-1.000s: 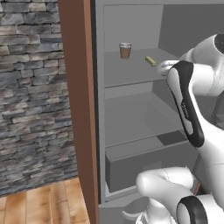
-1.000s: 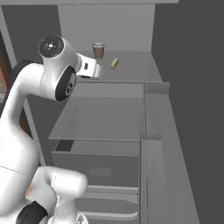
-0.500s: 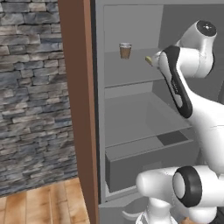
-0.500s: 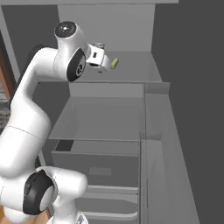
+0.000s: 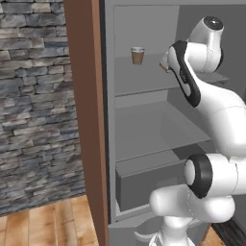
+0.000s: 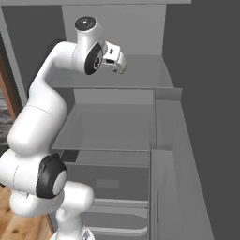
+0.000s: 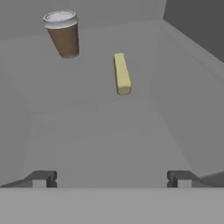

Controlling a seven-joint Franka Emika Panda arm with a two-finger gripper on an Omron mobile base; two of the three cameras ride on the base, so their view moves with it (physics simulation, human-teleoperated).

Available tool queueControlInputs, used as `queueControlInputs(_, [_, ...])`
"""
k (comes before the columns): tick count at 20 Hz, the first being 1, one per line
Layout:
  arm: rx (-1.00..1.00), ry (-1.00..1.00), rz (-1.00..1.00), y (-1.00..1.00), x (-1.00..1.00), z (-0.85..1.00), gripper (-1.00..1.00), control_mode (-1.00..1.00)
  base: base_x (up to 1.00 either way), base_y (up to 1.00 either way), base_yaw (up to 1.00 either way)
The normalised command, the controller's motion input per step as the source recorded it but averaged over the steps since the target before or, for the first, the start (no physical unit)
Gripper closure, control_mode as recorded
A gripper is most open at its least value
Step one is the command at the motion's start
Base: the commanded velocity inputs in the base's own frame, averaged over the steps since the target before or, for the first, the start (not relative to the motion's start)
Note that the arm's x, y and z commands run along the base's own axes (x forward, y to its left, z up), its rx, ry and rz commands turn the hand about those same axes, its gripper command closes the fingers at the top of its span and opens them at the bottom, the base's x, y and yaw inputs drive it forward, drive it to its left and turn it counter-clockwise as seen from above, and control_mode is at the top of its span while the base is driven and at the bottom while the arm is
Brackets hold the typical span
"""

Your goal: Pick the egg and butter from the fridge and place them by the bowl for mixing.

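- Hovering over the fridge (image 5: 144,139) shelf, your gripper (image 7: 112,178) is spread wide and empty.
- Ahead lies the butter (image 7: 122,73); a brown cup (image 7: 63,34) stands ahead-left.

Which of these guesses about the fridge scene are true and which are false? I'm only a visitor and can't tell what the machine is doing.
1. The butter lies on a fridge shelf. True.
2. The fingers are clamped on the butter. False: they stand wide open with nothing between them, and the butter lies ahead of them, apart.
3. A brown cup with a white lid stands upright on the same shelf as the butter. True.
4. The cup is tipped over and rests against the butter. False: it stands upright, apart from the butter.
5. The fridge is edged by a brown wooden panel next to a stone wall. True.
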Motion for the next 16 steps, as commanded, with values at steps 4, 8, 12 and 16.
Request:
queueControlInputs(4, [-0.02,0.06,0.01,-0.1,0.54,-0.15,-1.0,-1.0,0.0,0.0,0.0])
queueControlInputs(8, [-0.08,0.06,0.04,-0.09,0.4,-0.23,-1.0,-1.0,0.0,0.0,0.0])
queueControlInputs(12, [-0.03,0.01,0.02,-0.09,0.44,-0.15,-1.0,-1.0,0.0,0.0,0.0])
queueControlInputs(16, [-0.02,0.01,0.01,-0.06,0.43,-0.14,-1.0,-1.0,0.0,0.0,0.0])
